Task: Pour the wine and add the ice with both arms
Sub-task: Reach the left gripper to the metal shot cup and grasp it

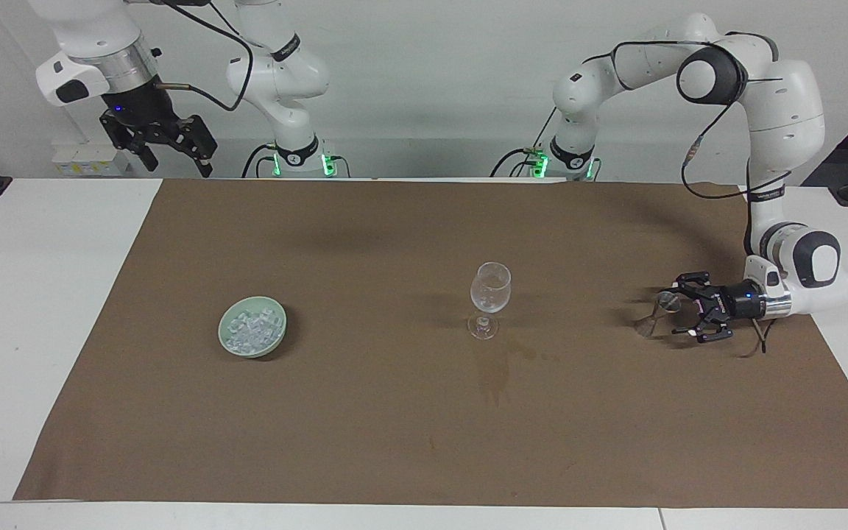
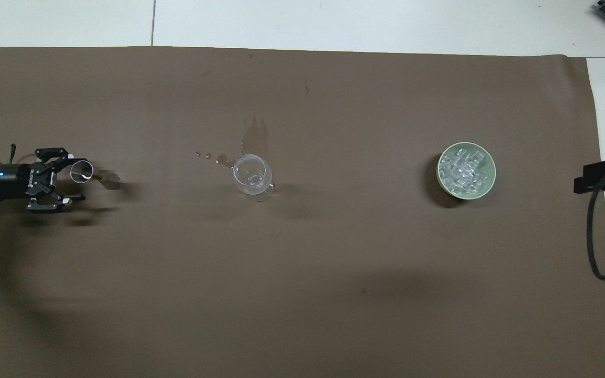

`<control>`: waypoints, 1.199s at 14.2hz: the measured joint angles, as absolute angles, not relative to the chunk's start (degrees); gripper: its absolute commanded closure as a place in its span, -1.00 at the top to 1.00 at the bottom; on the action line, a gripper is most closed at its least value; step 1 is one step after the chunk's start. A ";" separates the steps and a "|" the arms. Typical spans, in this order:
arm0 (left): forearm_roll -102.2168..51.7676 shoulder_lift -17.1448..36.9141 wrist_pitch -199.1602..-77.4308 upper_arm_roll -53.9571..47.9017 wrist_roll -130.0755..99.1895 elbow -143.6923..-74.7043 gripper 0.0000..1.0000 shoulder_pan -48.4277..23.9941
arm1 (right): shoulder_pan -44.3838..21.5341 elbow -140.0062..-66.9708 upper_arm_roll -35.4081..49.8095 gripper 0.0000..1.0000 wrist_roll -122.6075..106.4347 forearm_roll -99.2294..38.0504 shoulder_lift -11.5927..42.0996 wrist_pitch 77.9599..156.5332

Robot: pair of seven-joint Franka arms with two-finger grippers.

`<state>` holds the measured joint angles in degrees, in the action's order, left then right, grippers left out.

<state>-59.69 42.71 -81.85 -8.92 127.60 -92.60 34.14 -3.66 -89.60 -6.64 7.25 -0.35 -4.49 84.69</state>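
Note:
A clear stemmed glass (image 1: 490, 298) (image 2: 252, 176) stands upright at the middle of the brown mat. The ice (image 1: 251, 327) (image 2: 462, 168) fills a pale green bowl (image 1: 277, 339) (image 2: 493, 170) toward the right arm's end. A small metal jigger (image 1: 658, 311) (image 2: 88, 174) stands toward the left arm's end. My left gripper (image 1: 679, 309) (image 2: 75, 177) lies level just above the mat, open, its fingertips reaching either side of the jigger's upper cup. My right gripper (image 1: 176, 163) (image 2: 604, 176) waits open, raised over the table's edge by its base.
A wet stain (image 1: 494, 372) (image 2: 255, 134) marks the mat beside the glass, farther from the robots. White table (image 1: 41, 294) borders the mat at both ends. A black cable (image 2: 596, 247) hangs at the right arm's end.

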 measured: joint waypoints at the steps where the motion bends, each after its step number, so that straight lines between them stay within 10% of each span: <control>1: -59.74 42.83 -81.83 -8.93 128.39 -92.61 0.64 34.14 | -3.66 -89.60 -6.64 1.00 7.25 -0.35 -4.49 84.69; 17: -62.69 45.38 -80.42 -10.99 133.77 -93.49 0.01 34.25 | -3.66 -89.60 -6.64 1.00 7.25 -0.35 -4.49 84.69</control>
<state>-62.69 45.38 -80.42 -10.99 133.77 -93.49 34.25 -3.66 -89.60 -6.64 7.25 -0.35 -4.49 84.69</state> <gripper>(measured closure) 0.454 0.000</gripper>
